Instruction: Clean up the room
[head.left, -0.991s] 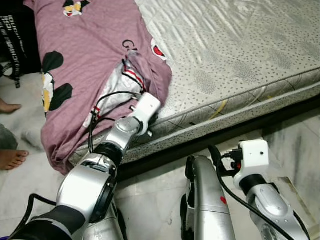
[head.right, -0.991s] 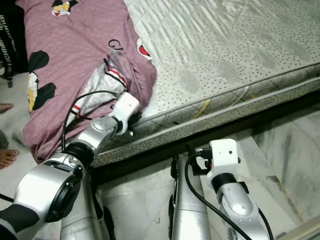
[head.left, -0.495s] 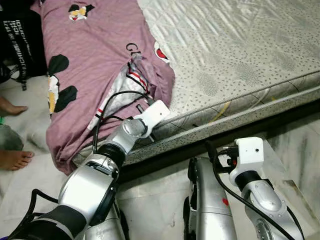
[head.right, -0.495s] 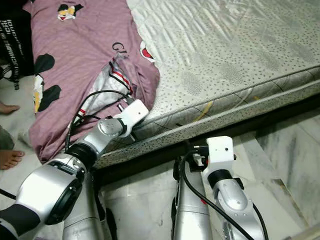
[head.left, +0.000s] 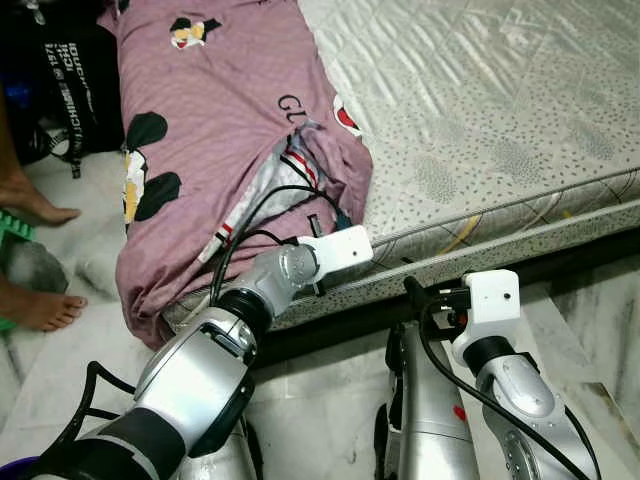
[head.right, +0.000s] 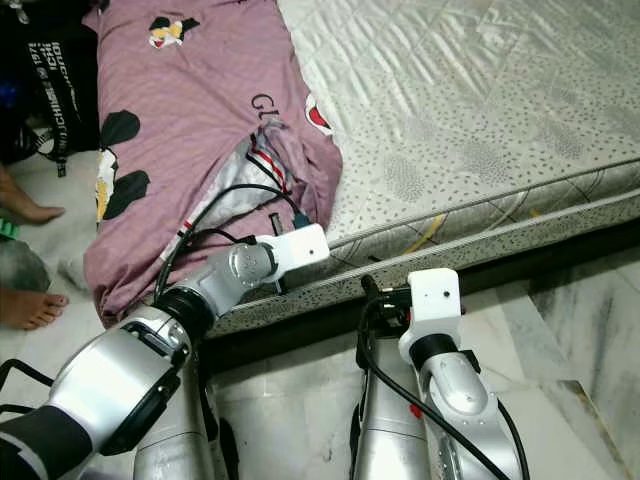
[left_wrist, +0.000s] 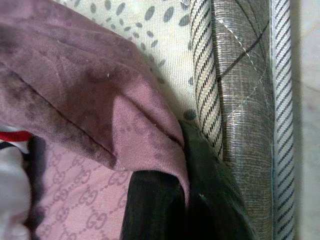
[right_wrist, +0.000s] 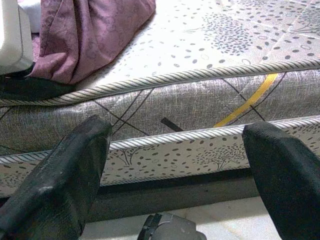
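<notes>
Since the earlier frame the camera had swung, so the whole scene sat further right in the picture, and the left wrist had turned to lie more level along the mattress (head.left: 520, 110) edge; the mauve sheet (head.left: 215, 130) itself lay as before.

Sheet and claw: the sheet ran lengthwise up the left part of the mattress, its long axis pointing away from the robot, its near end spilling over the mattress corner toward the floor (head.left: 320, 400); a white cloth with red and dark stripes (head.left: 268, 185) showed inside its folds; the sheet's right corner hung at the corded mattress edge, and the left gripper (left_wrist: 185, 210) met it exactly there.

Left arm: reached forward and rightward from the shoulder, elbow bent, white wrist block lying flat against the mattress side; in the wrist view the two black fingers (left_wrist: 152, 207) sat close together with a fold of mauve cloth pinched between them, so the claw was narrow and holding the sheet.

Right arm: the right gripper (right_wrist: 175, 165) waited lower, beside the bed base and well right of the sheet, pointing at the mattress side; its fingers stood wide apart, holding nothing.

Judgement: the left arm was plainly the nearer and already had the cloth; any pull would likely draw the sheet along its length, off the near corner.

A person's bare feet (head.left: 40, 305) stood on the floor at far left.
</notes>
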